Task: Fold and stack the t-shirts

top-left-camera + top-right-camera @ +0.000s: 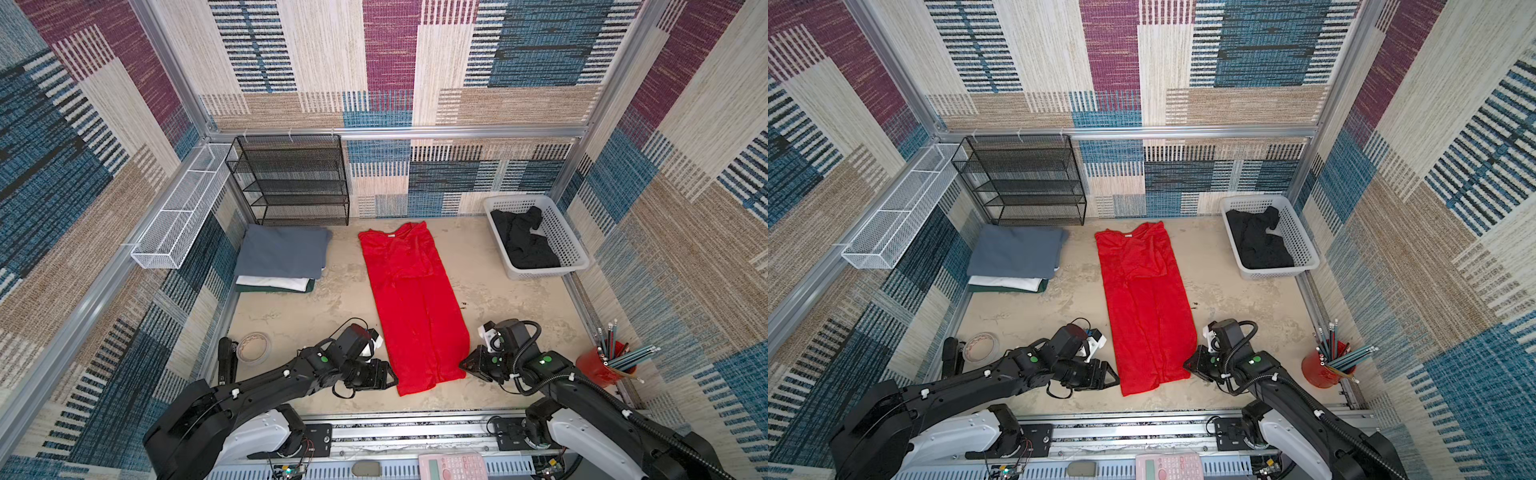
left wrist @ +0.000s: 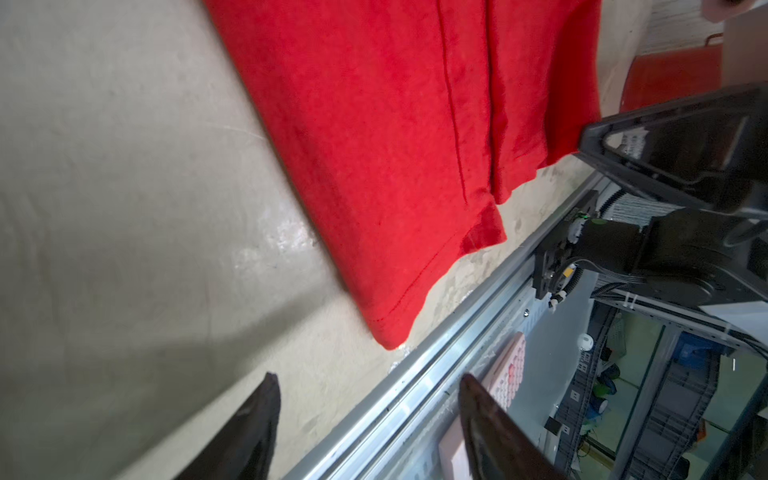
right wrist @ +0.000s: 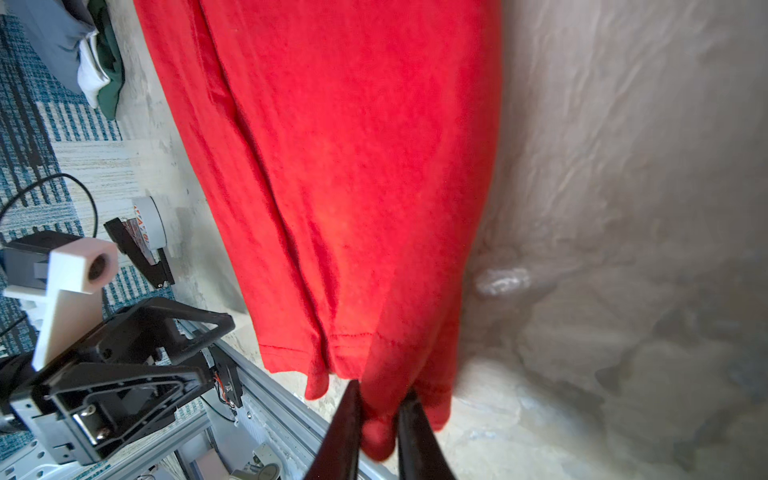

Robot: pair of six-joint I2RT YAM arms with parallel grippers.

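Right wrist view: the right claw (image 3: pixel 380 432) is clamped on the near hem corner of the red t-shirt (image 3: pixel 332 166). A bunch of red cloth is pinched between its two black fingers (image 3: pixel 345 428).
Left wrist view: the left claw (image 2: pixel 370 432) has its fingers (image 2: pixel 249 432) apart with nothing between them. It sits just short of the shirt's other near corner and does not touch the cloth.
Red t-shirt: in both top views it lies as a long narrow strip down the middle of the table (image 1: pixel 291 324), with its sides folded in. The collar and white label are at the far end, and the hem is at the near end between the two claws.
Stack: at the far left of the table a folded grey t-shirt (image 1: pixel 282 253) lies on a white t-shirt (image 1: pixel 274 282), which lies on a dark green t-shirt (image 3: pixel 111 79).
Basket: a white basket (image 1: pixel 548 272) at the far right holds a crumpled black t-shirt (image 1: pixel 523 241).
Other things: a black wire rack (image 1: pixel 291 183) stands against the back wall. A tape roll (image 1: pixel 253 347) lies by the left arm, and a red pencil cup (image 1: pixel 602 365) stands at the near right.
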